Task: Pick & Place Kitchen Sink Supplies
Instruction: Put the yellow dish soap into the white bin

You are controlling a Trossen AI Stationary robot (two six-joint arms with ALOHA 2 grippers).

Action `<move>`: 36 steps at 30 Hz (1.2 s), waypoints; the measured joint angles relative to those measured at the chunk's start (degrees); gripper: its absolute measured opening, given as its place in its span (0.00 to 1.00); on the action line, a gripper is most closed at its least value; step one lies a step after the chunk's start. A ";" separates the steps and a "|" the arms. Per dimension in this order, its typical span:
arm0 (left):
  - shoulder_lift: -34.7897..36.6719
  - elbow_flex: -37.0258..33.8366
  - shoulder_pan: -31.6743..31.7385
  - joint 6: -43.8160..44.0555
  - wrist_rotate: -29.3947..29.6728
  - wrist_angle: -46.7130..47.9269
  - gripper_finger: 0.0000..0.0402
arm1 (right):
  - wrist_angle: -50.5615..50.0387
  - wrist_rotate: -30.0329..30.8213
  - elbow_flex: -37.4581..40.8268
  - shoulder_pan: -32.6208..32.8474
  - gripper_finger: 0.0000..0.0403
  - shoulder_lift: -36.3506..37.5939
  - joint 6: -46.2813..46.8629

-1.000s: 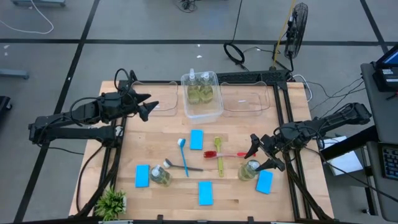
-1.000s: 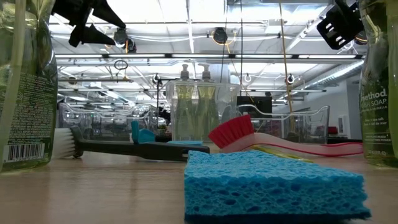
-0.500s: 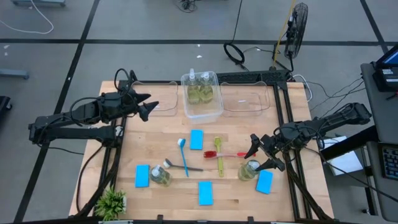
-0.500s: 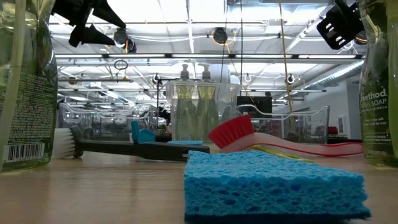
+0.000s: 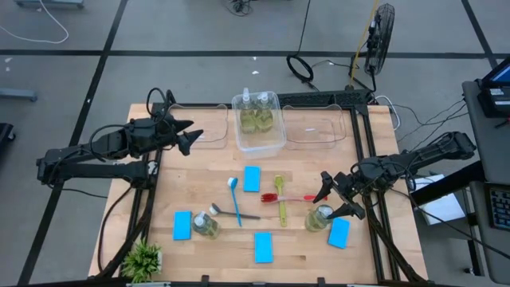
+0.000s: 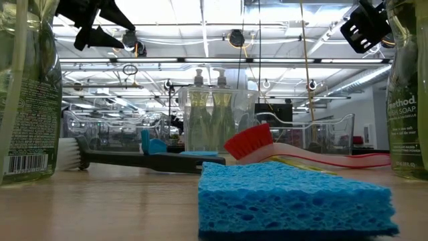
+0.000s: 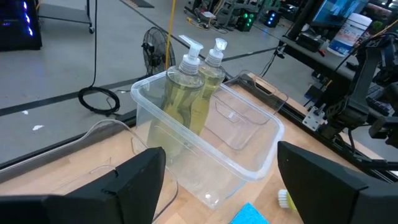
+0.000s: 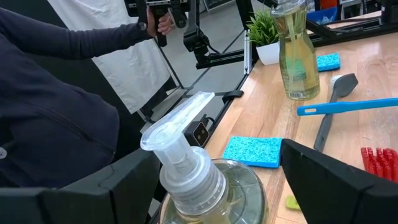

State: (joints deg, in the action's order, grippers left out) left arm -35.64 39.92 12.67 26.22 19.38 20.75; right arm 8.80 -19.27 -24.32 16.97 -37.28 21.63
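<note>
On the left, the left gripper point(image 5: 185, 135) hangs above the pale wooden counter point(image 5: 191, 183), its fingers spread wide and holding nothing, pointed toward the clear plastic bin point(image 5: 259, 139) at the back centre. That bin holds two small clear bottles of yellow-green liquid with white pump tops point(image 7: 189, 84), standing upright side by side. Near the front left, a flat bright-blue rectangular sponge point(image 5: 182, 225) lies just beside a third clear bottle point(image 5: 205, 225). In the middle lie the slim blue long-handled brush point(image 5: 236, 199), the yellow-green brush point(image 5: 280, 201) and the red brush point(image 5: 287, 197). Further right, the right gripper point(image 5: 335, 197) hangs well above the counter with its fingers wide apart on either side of a fourth clear bottle point(image 8: 205, 186), not closed on it. Another blue sponge point(image 5: 339, 233) lies just beside this bottle.
</note>
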 joint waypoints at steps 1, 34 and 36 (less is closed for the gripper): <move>0.00 0.00 0.00 0.00 0.00 0.00 0.76 | 0.00 0.00 -0.02 0.00 0.78 0.00 0.00; 0.00 0.00 0.00 0.00 0.00 0.00 0.76 | 0.36 3.74 -0.04 0.00 0.78 0.02 -1.75; 0.02 0.00 0.00 0.00 0.00 0.02 0.76 | 0.02 2.49 -0.04 0.00 0.78 0.02 -1.75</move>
State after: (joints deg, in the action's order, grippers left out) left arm -35.62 39.92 12.67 26.22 19.38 20.77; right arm 8.82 -16.78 -24.36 16.97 -37.26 19.88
